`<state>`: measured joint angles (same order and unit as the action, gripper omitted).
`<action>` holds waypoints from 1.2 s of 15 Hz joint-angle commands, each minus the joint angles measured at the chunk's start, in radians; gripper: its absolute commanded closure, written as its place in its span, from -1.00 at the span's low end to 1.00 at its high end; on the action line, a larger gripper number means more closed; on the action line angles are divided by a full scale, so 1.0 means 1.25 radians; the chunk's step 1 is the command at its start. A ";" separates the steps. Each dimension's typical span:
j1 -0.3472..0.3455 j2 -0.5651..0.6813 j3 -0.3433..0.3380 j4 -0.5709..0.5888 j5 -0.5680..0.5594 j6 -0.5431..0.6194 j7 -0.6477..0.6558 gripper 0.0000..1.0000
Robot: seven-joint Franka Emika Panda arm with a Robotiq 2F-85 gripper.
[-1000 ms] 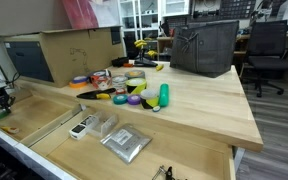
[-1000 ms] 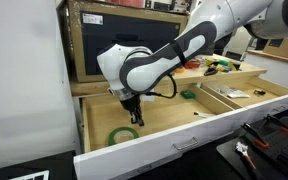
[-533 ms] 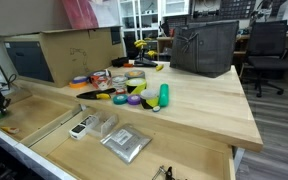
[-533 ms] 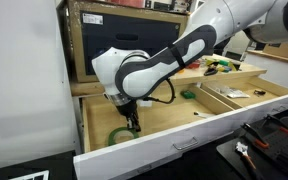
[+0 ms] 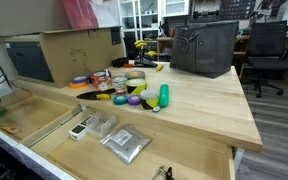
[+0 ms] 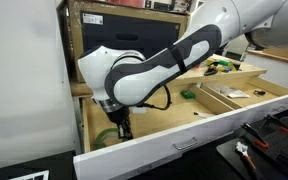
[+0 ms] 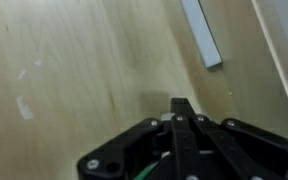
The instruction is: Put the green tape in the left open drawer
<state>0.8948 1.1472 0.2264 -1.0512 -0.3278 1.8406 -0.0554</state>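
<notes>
Since the earlier frames the arm [image 6: 144,72] has swung along the left open drawer [image 6: 189,120] toward its front wall. The green tape [image 6: 104,138] has travelled with it, from near the front wall to a spot nearer the front corner. That shared travel is the best reason to judge the roll pushed along rather than merely lying under the tool.

The arm bends steeply over the drawer so that the wrist can point down into the shallow box, and its bulk hides much of the bottom in an exterior view. The drawer stands pulled out, which leaves room for this reach. On the counter [image 5: 209,105] the other tape rolls [image 5: 134,93] and the green bottle [image 5: 164,95] sit well apart from the work.

The hand [image 6: 120,126] is pressed nearly together, its fingers pushing against the wall of the ring. In the wrist view slivers of green show beneath the closed fingers, with bare wood all around. The tape sits at or just above the drawer bottom; whether it touches I cannot tell. It is already inside the right compartment, so the task seems almost finished. What is left, by my judgement, is to lift clear without dragging the roll along.
</notes>
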 commanded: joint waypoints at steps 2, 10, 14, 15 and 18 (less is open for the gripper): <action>-0.011 -0.019 0.020 0.013 0.007 0.009 -0.032 1.00; -0.036 -0.203 0.000 -0.065 -0.050 0.018 0.000 1.00; -0.080 -0.317 -0.014 -0.127 -0.041 -0.033 0.054 1.00; -0.089 -0.343 -0.022 -0.144 -0.040 -0.047 0.079 1.00; -0.123 -0.418 -0.028 -0.209 -0.023 -0.082 0.126 1.00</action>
<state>0.7734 0.7523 0.2012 -1.1687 -0.3790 1.7672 0.0396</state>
